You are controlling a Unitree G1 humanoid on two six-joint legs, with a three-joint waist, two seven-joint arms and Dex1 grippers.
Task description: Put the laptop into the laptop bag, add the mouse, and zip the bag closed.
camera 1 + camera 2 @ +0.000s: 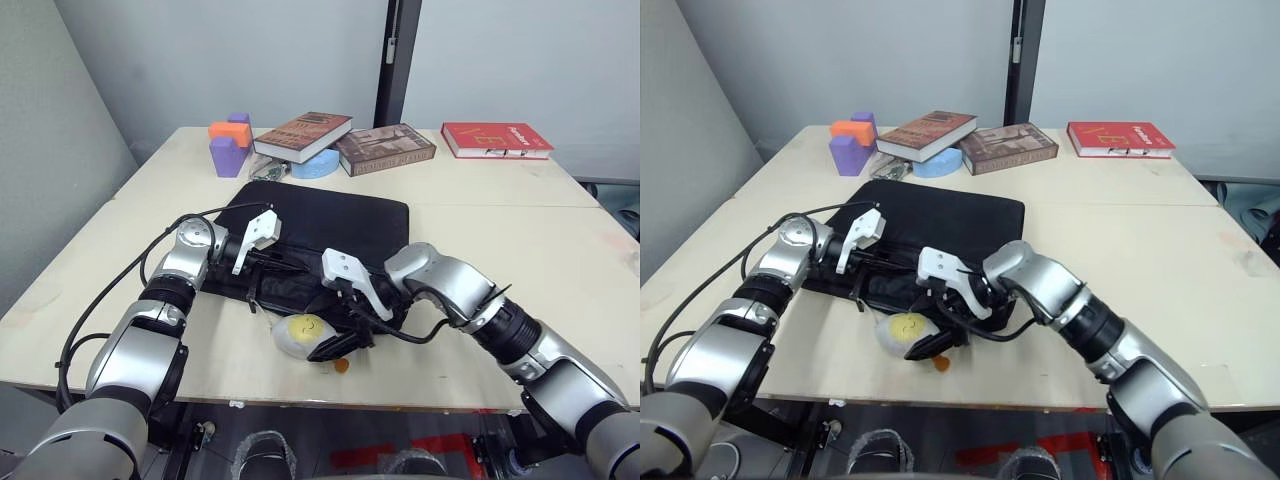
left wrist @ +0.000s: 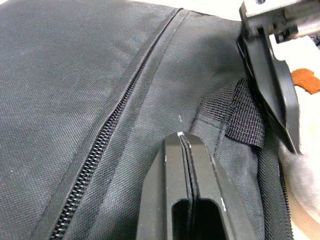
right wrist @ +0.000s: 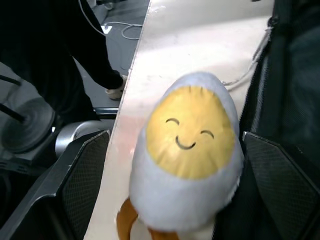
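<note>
Your left gripper (image 2: 189, 150) fingers are pinched on the laptop bag (image 1: 330, 225) edge to steady it, while right gripper (image 3: 175, 185) fingers gape wide round the egg plush (image 3: 187, 145), closing to grab it.

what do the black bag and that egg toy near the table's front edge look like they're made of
The laptop bag looks like woven synthetic fabric, probably nylon or polyester: the left wrist view shows a matte, grainy weave, a black toothed zipper and a ribbed webbing strap. The egg toy looks like soft plush: rounded body, faintly fuzzy white edge, yellow face with a thin dark smile. Its filling cannot be judged.
</note>
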